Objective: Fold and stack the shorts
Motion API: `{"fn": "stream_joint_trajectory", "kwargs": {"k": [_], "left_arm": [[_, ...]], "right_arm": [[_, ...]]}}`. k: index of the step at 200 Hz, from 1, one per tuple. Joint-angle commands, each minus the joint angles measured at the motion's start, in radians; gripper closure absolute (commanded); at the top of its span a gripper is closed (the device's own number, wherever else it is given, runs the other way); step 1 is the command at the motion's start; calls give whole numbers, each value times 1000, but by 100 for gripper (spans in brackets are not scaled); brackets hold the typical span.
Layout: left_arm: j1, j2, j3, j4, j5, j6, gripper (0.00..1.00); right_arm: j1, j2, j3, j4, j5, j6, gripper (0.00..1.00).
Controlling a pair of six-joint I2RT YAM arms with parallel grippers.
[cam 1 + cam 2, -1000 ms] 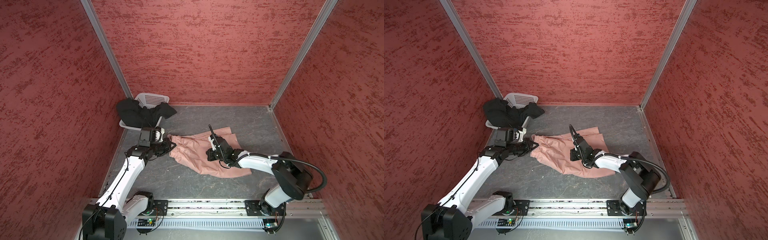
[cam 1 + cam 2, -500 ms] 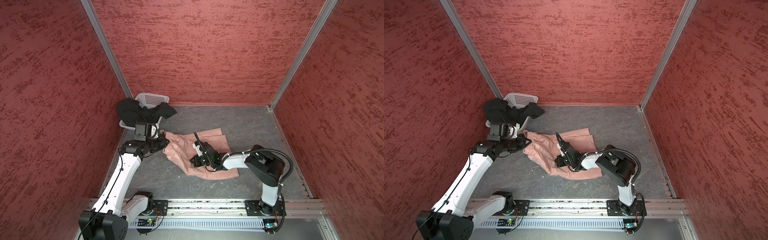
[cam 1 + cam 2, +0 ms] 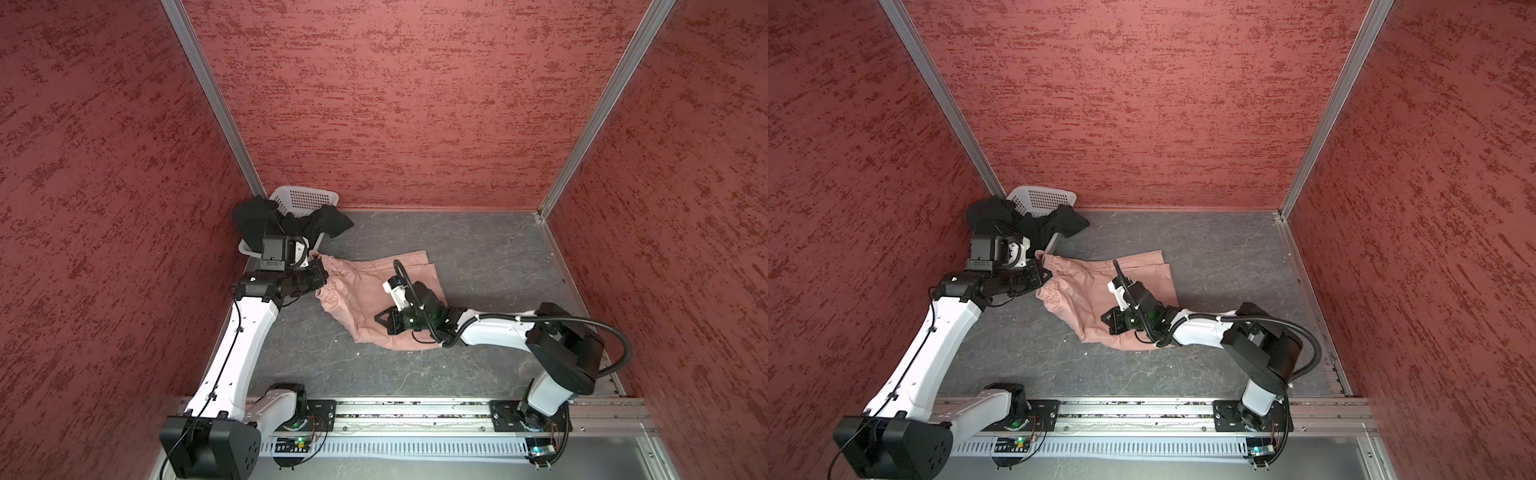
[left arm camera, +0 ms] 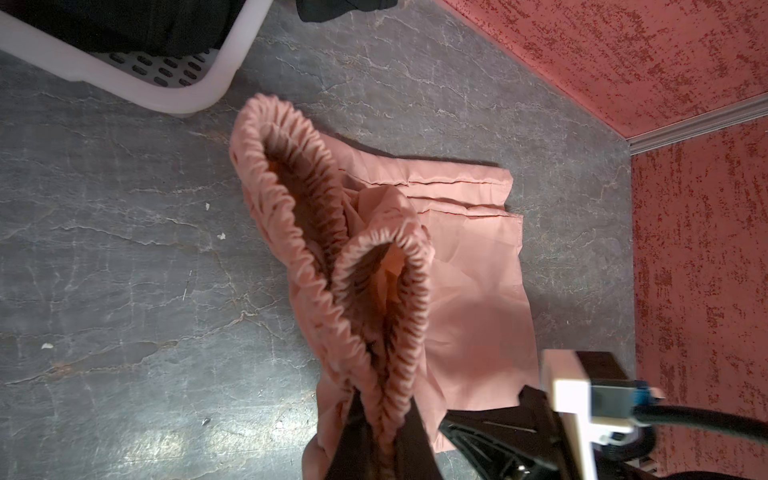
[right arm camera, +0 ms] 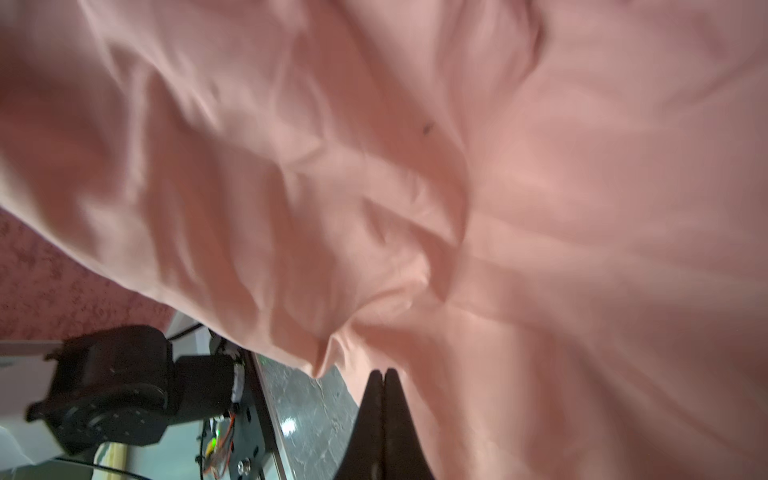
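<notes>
The dusty pink shorts [image 3: 365, 286] lie crumpled on the grey table, also in the other top view [image 3: 1088, 291]. My left gripper [image 3: 320, 270] is shut on their gathered waistband, which the left wrist view shows bunched between the fingers [image 4: 384, 419]. My right gripper [image 3: 379, 321] is raised above the pink leg fabric [image 5: 415, 166]. Its fingertips [image 5: 383, 374] are pressed together, and no cloth shows between them. The black shorts [image 3: 257, 220] hang over the white basket [image 3: 307, 197].
The basket [image 3: 1042, 199] sits in the back left corner, close behind my left wrist, with its rim [image 4: 124, 75] near the waistband. Red walls enclose the table on three sides. The arm bases stand on a rail [image 3: 415, 409] along the front edge.
Both grippers have moved left, and the pink shorts have shifted left with them. The left gripper now sits nearer the basket with the waistband still in it.
</notes>
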Motion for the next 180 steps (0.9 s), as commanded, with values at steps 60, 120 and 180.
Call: {"fn": "stream_joint_trajectory", "kwargs": {"k": [60, 120, 180], "left_arm": [[14, 4, 10, 24, 25, 37, 100], [18, 2, 42, 3, 23, 56, 100], [25, 1, 55, -9, 28, 73, 100]], "right_arm": [[67, 203, 145, -144, -167, 19, 100], [24, 2, 167, -178, 29, -41, 93], [-137, 100, 291, -129, 75, -94, 100]]}}
